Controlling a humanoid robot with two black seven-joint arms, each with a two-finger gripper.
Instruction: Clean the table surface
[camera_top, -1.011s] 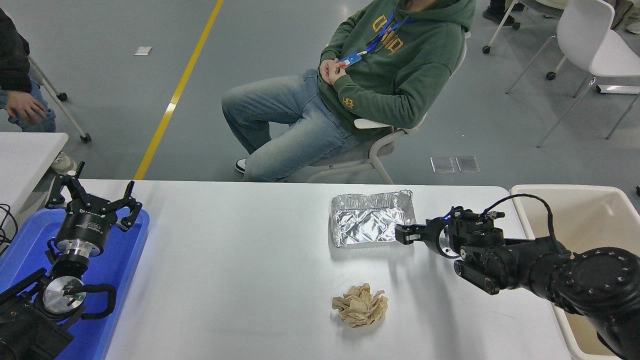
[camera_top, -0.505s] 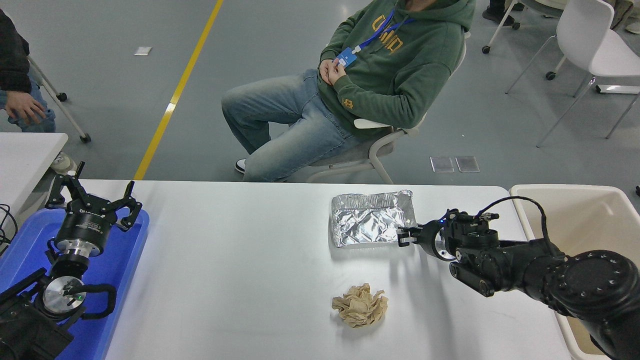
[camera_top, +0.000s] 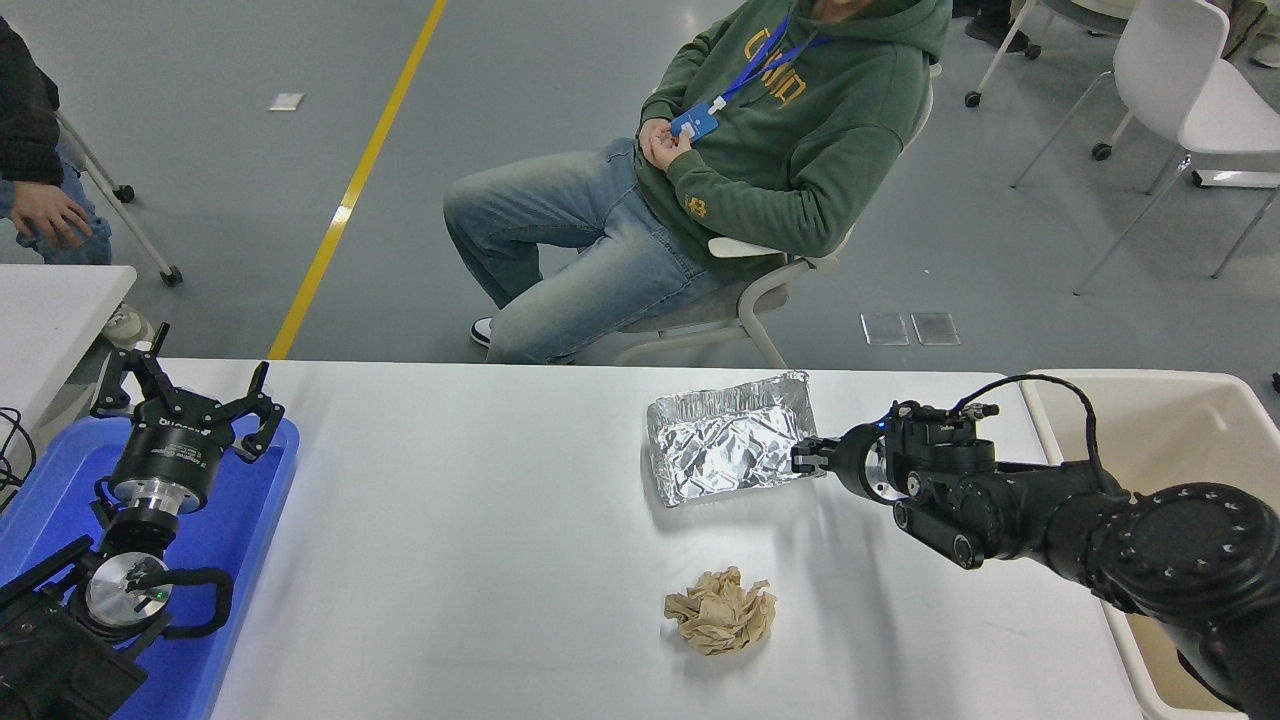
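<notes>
The white table surface (camera_top: 480, 520) holds a crumpled silver foil tray (camera_top: 725, 440) at the back right and a ball of crumpled brown paper (camera_top: 720, 610) nearer the front. My right gripper (camera_top: 806, 458) is shut on the foil tray's right edge, and the tray is tilted with that side raised off the table. The paper ball lies apart, below and to the left of the gripper. My left gripper (camera_top: 185, 400) is parked open over the blue tray (camera_top: 250, 520) at the lower left.
A beige plastic bin (camera_top: 1170, 430) stands off the table's right end, behind my right arm. A person (camera_top: 790, 130) sits on a chair past the far edge. A smaller white table (camera_top: 50, 310) is at the left, with another person's hand (camera_top: 45, 215) above it.
My right gripper moved in to the foil tray's right edge and closed on it. The tray has since shifted left and turned, and tilted up. The paper ball and left arm have not moved.
</notes>
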